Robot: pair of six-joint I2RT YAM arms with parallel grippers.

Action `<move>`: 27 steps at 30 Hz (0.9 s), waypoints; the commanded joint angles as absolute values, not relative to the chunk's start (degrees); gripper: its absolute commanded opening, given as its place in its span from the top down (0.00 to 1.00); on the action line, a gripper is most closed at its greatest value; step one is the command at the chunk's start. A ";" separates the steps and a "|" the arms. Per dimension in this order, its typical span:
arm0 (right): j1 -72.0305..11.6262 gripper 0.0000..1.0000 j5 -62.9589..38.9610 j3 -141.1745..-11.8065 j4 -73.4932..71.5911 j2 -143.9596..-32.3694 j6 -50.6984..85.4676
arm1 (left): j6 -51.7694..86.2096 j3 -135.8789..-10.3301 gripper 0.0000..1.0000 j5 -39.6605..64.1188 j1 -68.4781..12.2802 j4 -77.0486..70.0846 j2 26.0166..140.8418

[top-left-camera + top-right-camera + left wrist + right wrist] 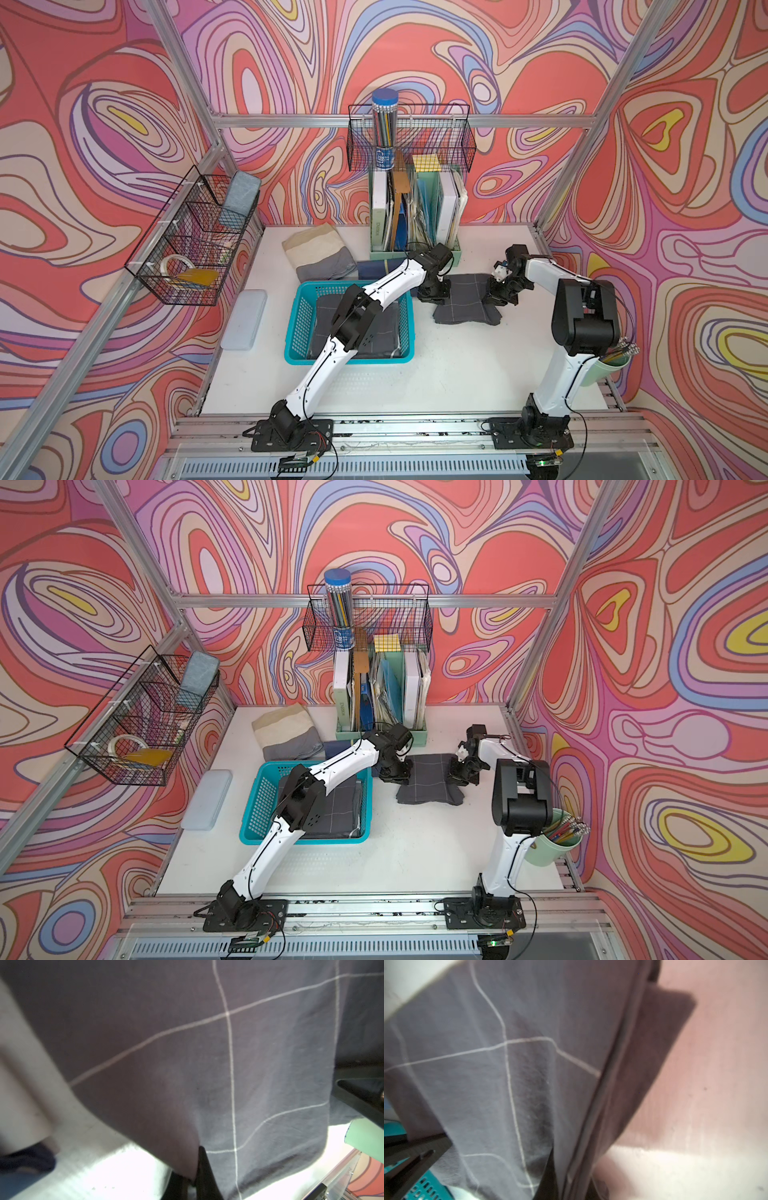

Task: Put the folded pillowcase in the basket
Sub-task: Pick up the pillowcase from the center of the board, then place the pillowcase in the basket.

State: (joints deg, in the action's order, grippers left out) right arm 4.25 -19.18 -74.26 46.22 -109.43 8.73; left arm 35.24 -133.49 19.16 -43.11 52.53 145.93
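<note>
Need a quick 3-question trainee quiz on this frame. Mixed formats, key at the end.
1. True or false: the left tool and the right tool are both open and clear of the grey checked pillowcase.
2. The pillowcase is: A) inside the turquoise basket; B) outside the basket, over the table; C) on the floor.
3. Fill in: the basket already holds a folded dark checked ____.
Key: 1 false, both are shut on its ends; 2 B; 3 cloth.

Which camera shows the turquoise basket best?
The top views: both show the basket nearly whole, with grey cloth inside. The right wrist view catches only one corner; the left wrist view shows none of it.
</note>
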 commanded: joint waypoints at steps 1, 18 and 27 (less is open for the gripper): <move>3.62 1.00 -21.59 -73.13 42.04 -104.72 12.38 | 33.24 -133.74 1.00 16.96 -43.42 52.54 140.48; 0.63 1.00 -27.32 -74.62 41.34 -91.94 17.28 | 31.00 -136.95 1.00 11.36 -43.42 57.43 132.76; -6.23 1.00 -27.93 -77.26 41.64 -85.52 21.19 | 30.75 -124.71 1.00 5.45 -43.40 56.66 119.18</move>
